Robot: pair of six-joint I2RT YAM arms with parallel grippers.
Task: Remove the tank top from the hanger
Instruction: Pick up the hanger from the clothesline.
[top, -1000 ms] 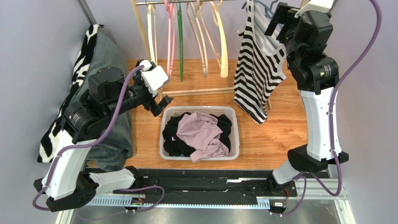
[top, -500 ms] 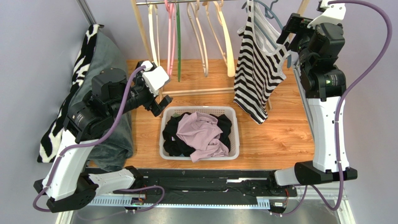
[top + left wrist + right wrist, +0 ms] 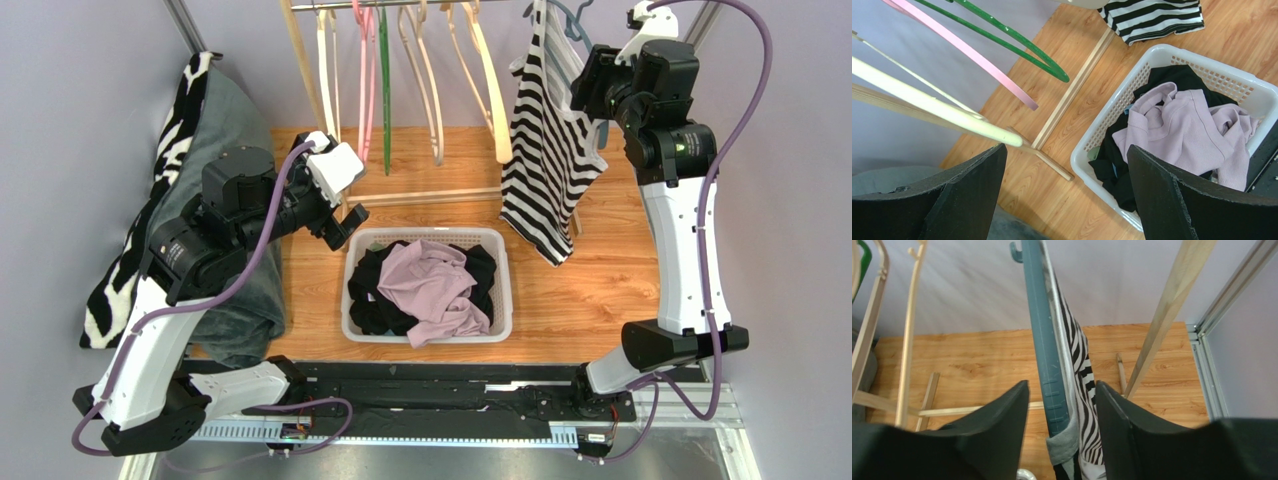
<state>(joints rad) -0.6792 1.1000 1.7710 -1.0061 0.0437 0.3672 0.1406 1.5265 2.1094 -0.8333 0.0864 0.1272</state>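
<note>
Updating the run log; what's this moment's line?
right gripper: open, straddling hanger and tank top | left gripper: open, hovering near basket

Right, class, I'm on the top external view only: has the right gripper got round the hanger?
Observer: Yes. The right wrist view shows the teal hanger and striped tank top between the right gripper fingers. There is a gap beside the hanger, so it is not clamped.
Operator: And the left gripper?
Observer: The left wrist view shows the left gripper wide open and empty, above the white basket.
</note>
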